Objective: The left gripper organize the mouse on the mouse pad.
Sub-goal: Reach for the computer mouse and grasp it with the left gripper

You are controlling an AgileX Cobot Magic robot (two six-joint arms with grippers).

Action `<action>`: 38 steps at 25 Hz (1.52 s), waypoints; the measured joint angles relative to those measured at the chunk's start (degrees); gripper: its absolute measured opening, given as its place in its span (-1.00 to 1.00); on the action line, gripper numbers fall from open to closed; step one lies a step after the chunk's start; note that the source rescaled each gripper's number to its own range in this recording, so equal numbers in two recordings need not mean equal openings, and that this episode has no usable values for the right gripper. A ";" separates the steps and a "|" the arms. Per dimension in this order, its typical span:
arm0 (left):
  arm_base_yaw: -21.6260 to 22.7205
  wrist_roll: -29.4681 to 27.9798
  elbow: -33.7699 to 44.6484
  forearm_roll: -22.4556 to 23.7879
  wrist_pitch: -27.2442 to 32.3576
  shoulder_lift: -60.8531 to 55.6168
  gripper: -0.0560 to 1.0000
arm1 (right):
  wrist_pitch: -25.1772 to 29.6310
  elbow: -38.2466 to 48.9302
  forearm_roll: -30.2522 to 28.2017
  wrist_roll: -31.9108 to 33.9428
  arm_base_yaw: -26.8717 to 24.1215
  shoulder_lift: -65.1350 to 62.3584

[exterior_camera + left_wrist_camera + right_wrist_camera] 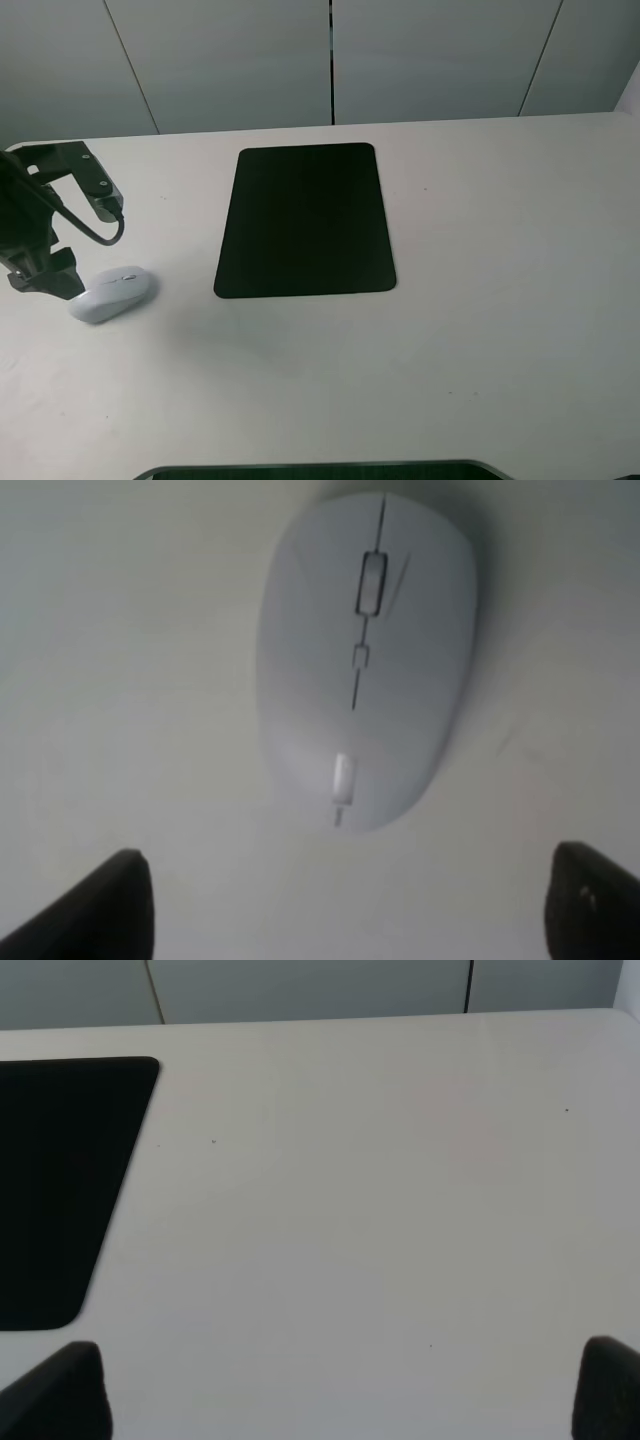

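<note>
Right now my left gripper [355, 912] sits low at the left side of the white table [500, 320]. Its two fingers are spread wide and hold nothing. The mouse [110, 293] lies flat on the table just ahead of the fingertips, its scroll-wheel end pointing away from them. I cannot tell whether a finger touches its back end. The mouse is off the mouse pad [304, 220], left of the pad's near corner, with bare table between them. My right gripper [335, 1392] hovers over bare table beside the pad, also wide open and empty.
</note>
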 joint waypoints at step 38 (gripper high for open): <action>-2.69 5.34 -0.13 0.81 -12.81 17.52 1.00 | -0.10 -0.10 0.00 0.00 0.00 0.00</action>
